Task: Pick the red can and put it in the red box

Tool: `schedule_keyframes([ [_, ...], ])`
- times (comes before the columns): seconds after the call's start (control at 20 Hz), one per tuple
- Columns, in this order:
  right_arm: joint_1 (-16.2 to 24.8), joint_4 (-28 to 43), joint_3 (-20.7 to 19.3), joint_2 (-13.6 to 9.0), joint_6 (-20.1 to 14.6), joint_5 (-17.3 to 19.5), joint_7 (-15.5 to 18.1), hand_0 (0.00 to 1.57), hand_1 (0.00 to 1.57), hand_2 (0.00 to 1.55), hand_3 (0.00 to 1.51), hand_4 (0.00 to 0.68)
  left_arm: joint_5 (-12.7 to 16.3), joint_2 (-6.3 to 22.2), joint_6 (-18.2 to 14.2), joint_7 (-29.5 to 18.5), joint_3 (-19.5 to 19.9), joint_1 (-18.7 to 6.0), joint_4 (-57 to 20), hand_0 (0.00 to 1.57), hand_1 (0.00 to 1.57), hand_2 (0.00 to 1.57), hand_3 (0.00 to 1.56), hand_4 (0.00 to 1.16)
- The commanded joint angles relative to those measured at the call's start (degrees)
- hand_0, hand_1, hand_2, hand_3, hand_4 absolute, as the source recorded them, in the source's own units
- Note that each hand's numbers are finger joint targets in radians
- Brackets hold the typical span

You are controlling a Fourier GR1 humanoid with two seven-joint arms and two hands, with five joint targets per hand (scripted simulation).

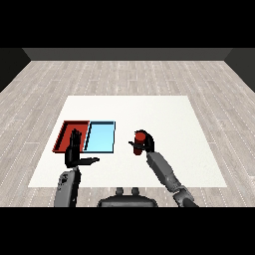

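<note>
- Your right hand (145, 144) is clenched round the red can (140, 139), with the fingers curled about its body and the can's top showing above them.
- You have the can upright, or close to it, to the right of both trays and apart from them; you cannot tell from this view whether its base touches the desk (159, 109) or hangs just above it.
- Your right forearm (164, 172) runs up from the lower right corner toward the can, slanting to the left as it goes.
- The red tray (63, 130) lies at the left side of the desk, and the light blue tray (102, 137) lies just beside it on its right, their long edges touching or nearly so.
- The light blue tray lies between the can and the red tray, so the can is well apart from the red tray.
- Your left hand (74, 152) is released: its fingers stand straight and point up and away from you, and the thumb sticks out to the right.
- That left hand is in front of the red tray's near right corner and covers part of it; it holds nothing.
- Your left forearm (68, 187) comes up from the lower left corner, nearly straight.
- A pale wooden floor (124, 74) surrounds the white desk.
</note>
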State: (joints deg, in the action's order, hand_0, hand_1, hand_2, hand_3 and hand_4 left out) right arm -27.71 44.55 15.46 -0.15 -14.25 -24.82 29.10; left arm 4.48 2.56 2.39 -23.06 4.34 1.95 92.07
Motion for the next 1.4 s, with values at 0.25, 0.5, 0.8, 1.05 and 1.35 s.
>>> schedule_keyframes([
  [0.25, 3.76, 5.34, 1.56, -0.52, -2.7, 6.46, -0.75, 1.47, 1.47, 1.45, 1.43, 0.646, 0.39, 1.55, -0.37, 5.38, 0.78, -3.29, 1.46, 0.0, 0.0, 0.0, 0.0, 0.0],
  [0.5, 0.53, 5.03, 5.01, 0.13, -7.74, 4.04, 1.28, 1.46, 1.46, 1.45, 1.41, 0.66, -2.97, -2.1, -1.68, 0.73, -3.3, -0.46, -0.29, 0.0, 0.0, 0.0, 0.0, 0.0],
  [0.8, 5.84, 19.78, 2.66, -2.06, -6.2, 9.71, -6.12, 1.43, 1.43, 1.44, 1.4, 0.654, -4.46, -0.44, -1.09, 1.36, -3.41, -1.55, -1.7, 0.0, 0.0, 0.0, 0.0, 0.0],
  [1.05, 9.01, 29.22, 5.66, -0.39, -9.05, 12.7, -8.81, 1.44, 1.44, 1.45, 1.41, 0.649, -5.66, -1.93, 0.15, -0.86, -7.08, -1.84, -4.77, 0.0, 0.0, 0.0, 0.0, 0.0],
  [1.35, 8.12, 29.85, 6.22, 0.13, -8.96, 12.73, -9.03, 1.43, 1.43, 1.44, 1.42, 0.649, -2.38, -2.54, -8.29, 7.06, -16.71, -10.36, -7.17, 0.0, 0.0, 0.0, 0.0, 0.0],
])
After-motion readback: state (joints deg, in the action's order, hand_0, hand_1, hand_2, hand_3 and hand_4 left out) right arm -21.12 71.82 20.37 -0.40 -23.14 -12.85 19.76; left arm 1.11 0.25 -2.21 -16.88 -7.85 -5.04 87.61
